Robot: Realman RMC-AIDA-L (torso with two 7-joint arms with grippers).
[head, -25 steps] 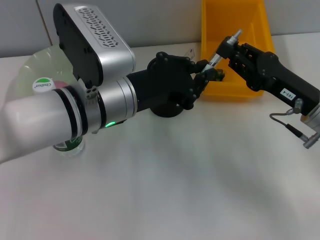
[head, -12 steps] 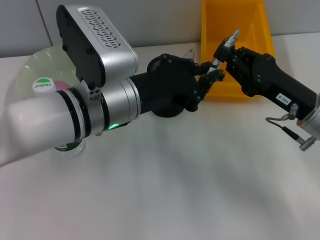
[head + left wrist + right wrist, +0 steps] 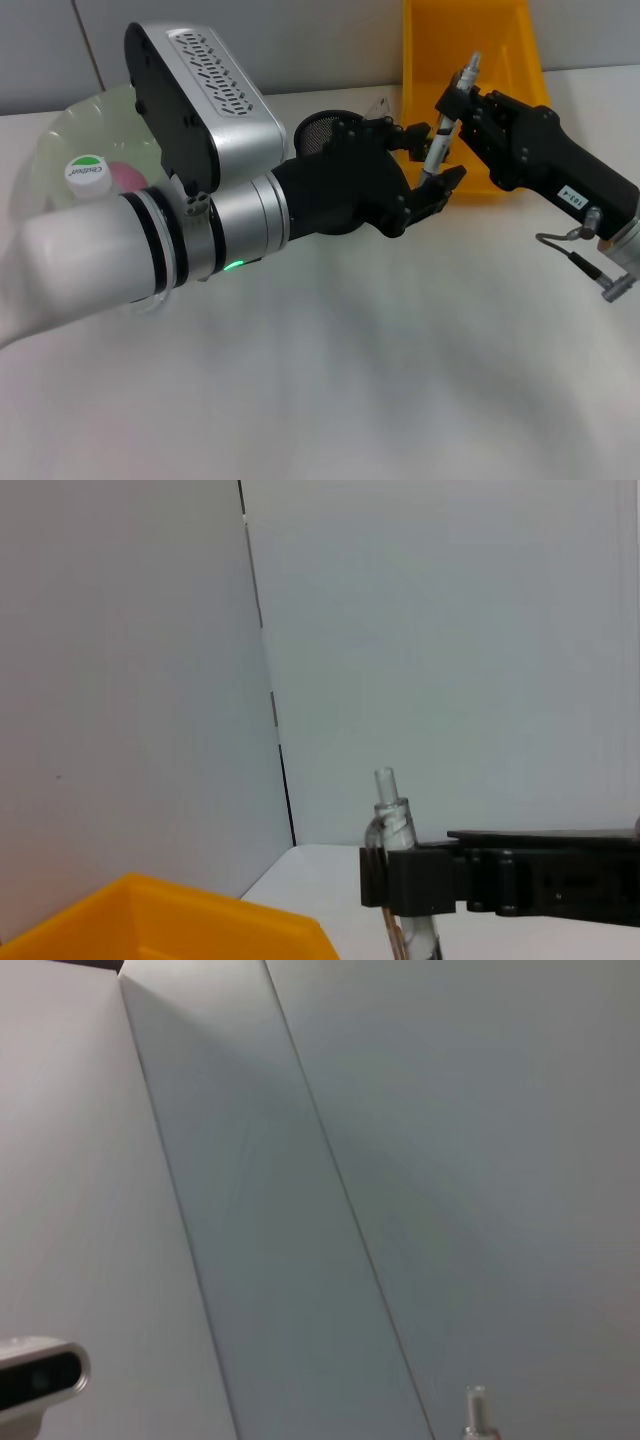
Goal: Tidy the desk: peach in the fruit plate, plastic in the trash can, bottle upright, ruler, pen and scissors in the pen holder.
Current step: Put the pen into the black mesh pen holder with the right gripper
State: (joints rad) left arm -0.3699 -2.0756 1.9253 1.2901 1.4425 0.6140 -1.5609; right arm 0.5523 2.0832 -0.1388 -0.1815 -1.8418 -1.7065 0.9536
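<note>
**Pen held up between the two grippers, beside the bin**

The pen (image 3: pixel 443 125) stands nearly upright in the air, its long axis running steeply up and down with a slight lean; the silver tip points up toward the yellow bin (image 3: pixel 470 60) and the lower end points down at the table (image 3: pixel 400 380). It sits just in front of the bin's near wall, clear of the table.

The biggest thing in the scene is the left arm (image 3: pixel 150 240), white and silver, reaching across from the near left and covering much of the green plate (image 3: pixel 70 140) at the far left. A pink fruit, likely the peach (image 3: pixel 125 175), shows in the plate, and a bottle's white and green cap (image 3: pixel 87 170) pokes up beside the arm. A black mesh pen holder (image 3: pixel 325 130) stands behind the left wrist, mostly hidden by it. The bin rises at the back, right of the holder.

The right gripper (image 3: pixel 455 110) comes in from the right and is clamped on the pen's upper half; the left wrist view shows its black fingers (image 3: pixel 410 878) pinching the clear barrel. The left gripper (image 3: pixel 425 165) meets it from the left, its fingers spread apart on either side of the pen's lower part; I cannot tell whether they touch it.
</note>
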